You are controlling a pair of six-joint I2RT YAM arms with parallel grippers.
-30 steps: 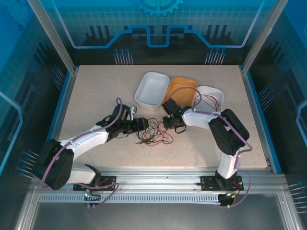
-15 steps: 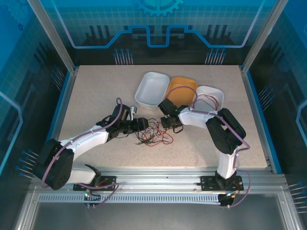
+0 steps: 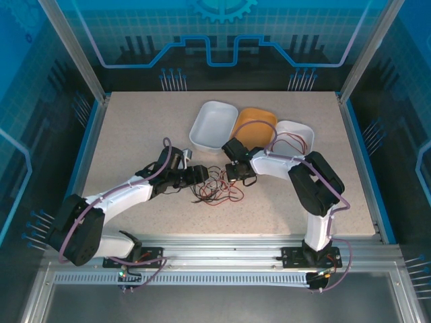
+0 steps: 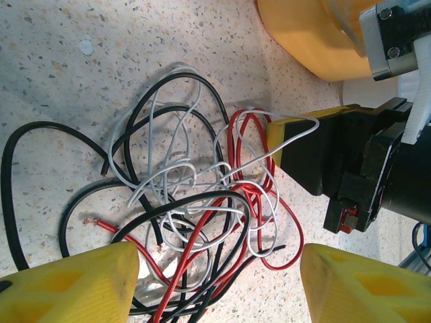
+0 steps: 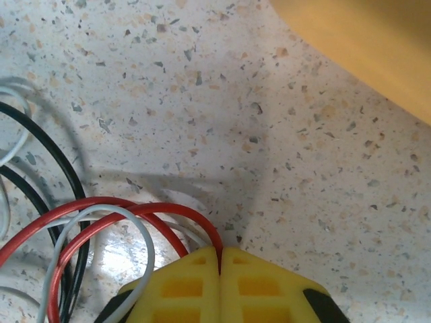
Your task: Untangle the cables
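The cables (image 3: pixel 217 187) lie as a loose tangle of thin red, black and white wires on the speckled table, between the two grippers. My left gripper (image 3: pixel 201 176) sits at the tangle's left side, open, its yellow fingertips (image 4: pixel 74 279) wide apart with the cables (image 4: pixel 195 195) lying between and beyond them. My right gripper (image 3: pixel 233 176) is at the tangle's right edge, shut. In the right wrist view its yellow pads (image 5: pixel 182 286) meet, and a red cable (image 5: pixel 168 214) runs into the seam between them. A white wire (image 5: pixel 131 225) and black wires (image 5: pixel 47 161) loop beside it.
Three bins stand behind the tangle: a white one (image 3: pixel 213 125), an orange one (image 3: pixel 256 126) close behind my right gripper, and another white one (image 3: pixel 296 134) with a red wire in it. Open table lies to the left and along the near edge.
My right gripper has shifted a little left onto the tangle's edge and closed on a red wire. The left arm and the tangle have stayed put.
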